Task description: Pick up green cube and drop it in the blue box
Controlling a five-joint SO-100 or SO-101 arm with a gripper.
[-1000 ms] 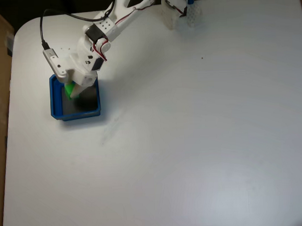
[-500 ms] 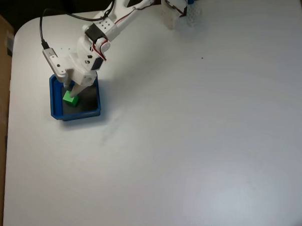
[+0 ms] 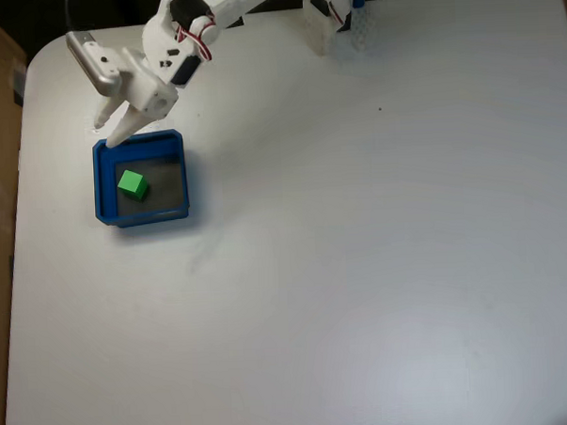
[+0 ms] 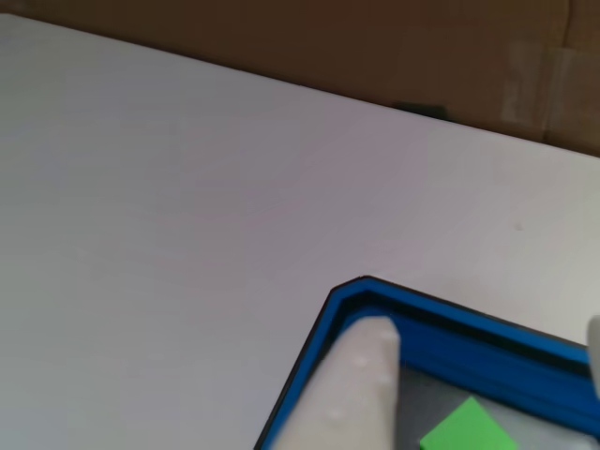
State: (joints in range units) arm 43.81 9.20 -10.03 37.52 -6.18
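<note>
one green cube (image 3: 133, 185) sits on the grey floor of the blue box (image 3: 100, 183), in the box's left half in the fixed view, clear of the walls. gripper (image 3: 110, 129) hangs above the box's far-left corner, jaws apart, holding nothing, not touching the cube. in the other view one white fingertip (image 4: 361, 361) overlaps the box corner (image 4: 323, 323), with the cube (image 4: 467, 433) just beside it inside the box at the frame's bottom edge. box sits near the desk's (image 3: 361, 266) left edge in the fixed view; brown cardboard (image 4: 375, 47) lies beyond the desk.
</note>
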